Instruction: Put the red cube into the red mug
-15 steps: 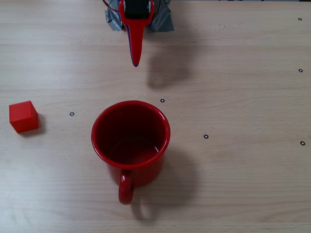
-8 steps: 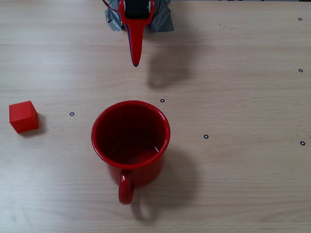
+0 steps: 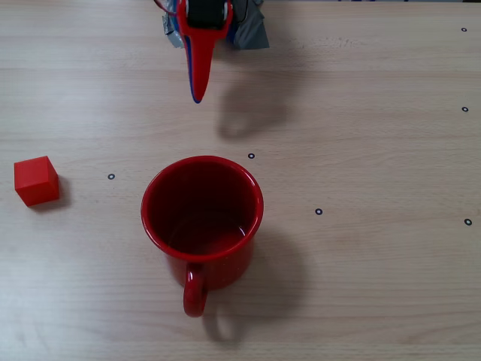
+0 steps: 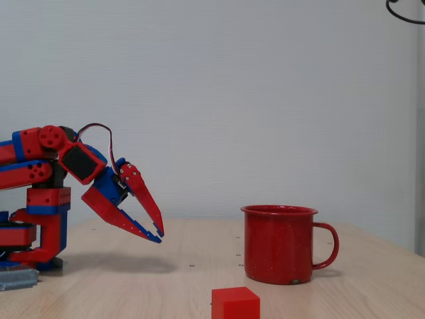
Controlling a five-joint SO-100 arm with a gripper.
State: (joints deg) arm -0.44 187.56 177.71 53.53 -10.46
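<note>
The red cube (image 3: 35,180) lies on the wooden table at the far left of a fixed view, well apart from the mug; it also shows at the bottom edge as the red cube (image 4: 235,302). The red mug (image 3: 201,210) stands upright mid-table, its inside bare and its handle (image 3: 194,293) toward the near edge. From the side the red mug (image 4: 279,242) stands right of the arm. My red and blue gripper (image 3: 197,96) hangs near the table's far edge, pointing at the mug. The gripper (image 4: 160,237) slopes down above the table, tips nearly touching, holding nothing.
Grey tape (image 3: 252,31) holds the arm's base at the table's far edge. Small black ring marks (image 3: 319,211) dot the wood. A dark cable loop (image 4: 405,13) hangs at the upper right of the side view.
In the top view the gripper has swung a little to the left, and its shadow moved with it. Cube and mug have not moved.
</note>
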